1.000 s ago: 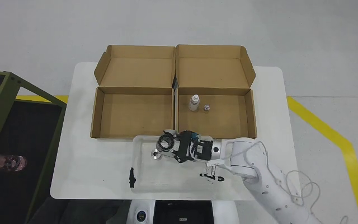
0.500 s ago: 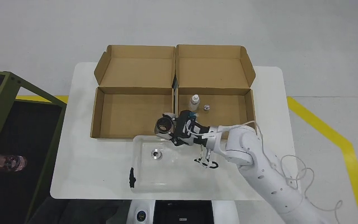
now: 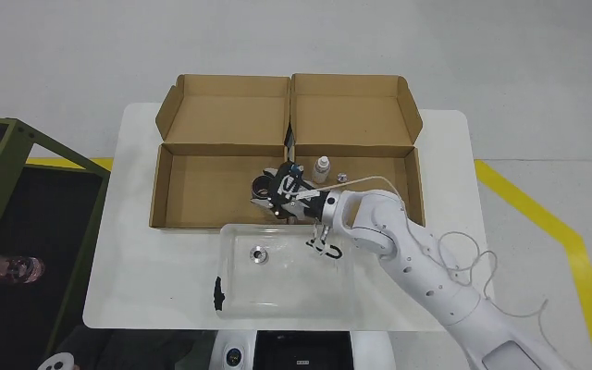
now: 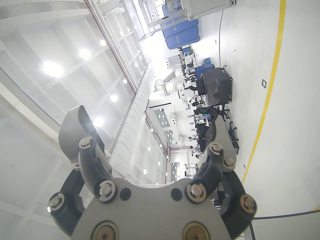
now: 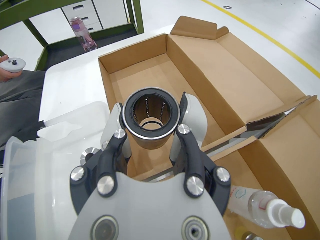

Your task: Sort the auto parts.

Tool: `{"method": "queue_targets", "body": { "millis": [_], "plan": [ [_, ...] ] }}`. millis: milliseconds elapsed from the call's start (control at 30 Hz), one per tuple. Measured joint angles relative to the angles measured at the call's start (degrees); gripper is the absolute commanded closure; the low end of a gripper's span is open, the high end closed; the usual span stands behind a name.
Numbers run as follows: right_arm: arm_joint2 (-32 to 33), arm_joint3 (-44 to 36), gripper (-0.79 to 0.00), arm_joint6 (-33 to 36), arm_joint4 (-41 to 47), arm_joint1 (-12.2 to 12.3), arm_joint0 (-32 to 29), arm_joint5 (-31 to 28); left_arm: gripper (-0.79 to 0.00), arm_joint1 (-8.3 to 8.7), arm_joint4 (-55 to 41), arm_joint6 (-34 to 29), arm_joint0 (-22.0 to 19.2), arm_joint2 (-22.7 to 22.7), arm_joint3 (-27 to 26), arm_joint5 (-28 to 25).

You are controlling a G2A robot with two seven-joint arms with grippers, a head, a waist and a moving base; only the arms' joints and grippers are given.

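My right gripper (image 5: 151, 111) is shut on a black cylindrical bearing (image 5: 151, 122) with a silver rim, held upright with its bore showing. In the top view the bearing (image 3: 263, 190) and the gripper (image 3: 273, 192) hang over the right front corner of the left cardboard box (image 3: 208, 190). The clear plastic tray (image 3: 287, 287) lies just in front, with a small round metal part (image 3: 256, 252) in it. My left gripper (image 4: 145, 121) is open with nothing between its fingers, and it points out across the room, tilted somewhat upward.
The right cardboard box (image 3: 379, 199) holds a white spray bottle (image 3: 320, 167) and a small metal piece (image 3: 341, 176). A black clip (image 3: 218, 296) sits on the tray's left front edge. Both box lids stand open at the back.
My right arm has carried the bearing from above the tray away from the robot, to over the left box's right front corner. The metal part in the tray has stayed put.
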Motion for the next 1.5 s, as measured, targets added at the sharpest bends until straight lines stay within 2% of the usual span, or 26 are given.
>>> {"method": "queue_targets", "body": {
  "millis": [633, 667, 700, 767, 1200, 1300, 1500],
  "plan": [
    [-7.47, 11.17, 0.0, 0.23, -5.93, -5.43, 8.68, 9.42, -0.785, 0.0, 0.0, 0.0, 0.0, 0.0, 0.0, 0.0],
    [-7.71, 11.54, -0.025, 0.41, -6.21, -5.65, 8.9, 9.76, -0.785, 0.0, 0.0, 0.0, 0.0, 0.0, 0.0, 0.0],
    [-7.95, 11.88, -0.099, 0.63, -6.5, -5.86, 9.08, 10.07, -0.785, 0.0, 0.0, 0.0, 0.0, 0.0, 0.0, 0.0],
    [-8.45, 12.65, -0.169, 1.15, -6.98, -6.34, 9.4, 10.86, -0.785, 0.0, 0.0, 0.0, 0.0, 0.0, 0.0, 0.0],
    [-10.44, 17.42, -0.311, 2.74, -10.53, -8.88, 10.71, 13.47, -0.785, 0.0, 0.0, 0.0, 0.0, 0.0, 0.0, 0.0],
    [-10.4, 17.74, -0.388, 2.54, -11.39, -9.21, 10.66, 13.53, -0.785, 0.0, 0.0, 0.0, 0.0, 0.0, 0.0, 0.0],
    [-10.29, 17.93, -0.4, 3.1, -13.67, -9.71, 10.51, 13.22, -0.785, 0.0, 0.0, 0.0, 0.0, 0.0, 0.0, 0.0]
  ]
}}
